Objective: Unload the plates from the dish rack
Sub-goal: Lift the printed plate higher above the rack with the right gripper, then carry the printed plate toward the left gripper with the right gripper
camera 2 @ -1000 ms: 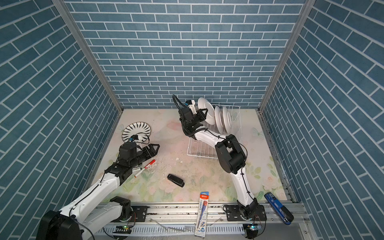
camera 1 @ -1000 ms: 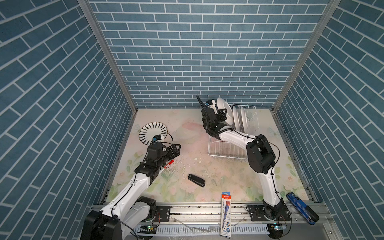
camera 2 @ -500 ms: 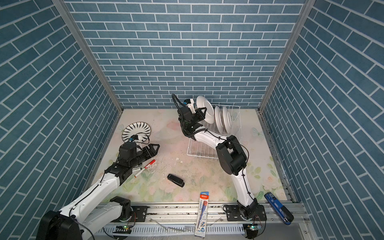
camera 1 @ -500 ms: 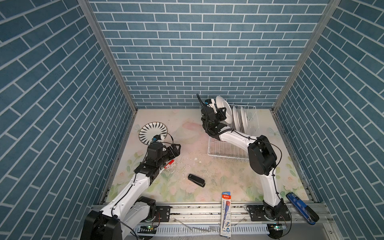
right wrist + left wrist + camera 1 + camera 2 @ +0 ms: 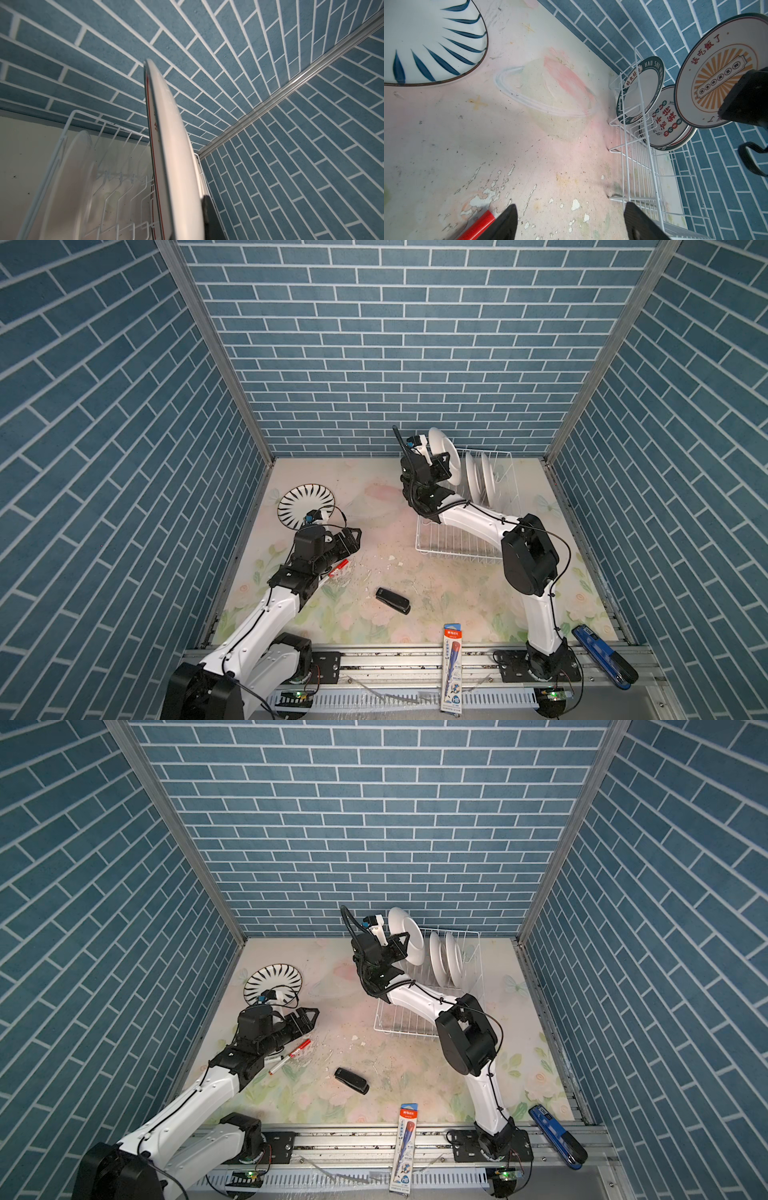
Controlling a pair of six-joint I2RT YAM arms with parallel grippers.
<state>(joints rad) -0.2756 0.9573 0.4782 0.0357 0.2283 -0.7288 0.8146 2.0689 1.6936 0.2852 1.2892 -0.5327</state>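
You're looking into a booth closed on three sides by walls (image 5: 374, 344) papered in blue brick with white mortar lines. In both top views the courses run level on the back wall and slant on the side ones. Two bare aluminium posts (image 5: 216, 352) mark the back corners. Your table (image 5: 374, 497) carries a pastel floral print in pink and green, with a faint ringed planet (image 5: 546, 91) showing in the left wrist view. Its coating is scratched and flaked into white chips (image 5: 483, 199) near the middle. An aluminium rail (image 5: 395, 659) and a slotted white cable duct (image 5: 374, 699) line the near edge. The light is even and the shadows soft.
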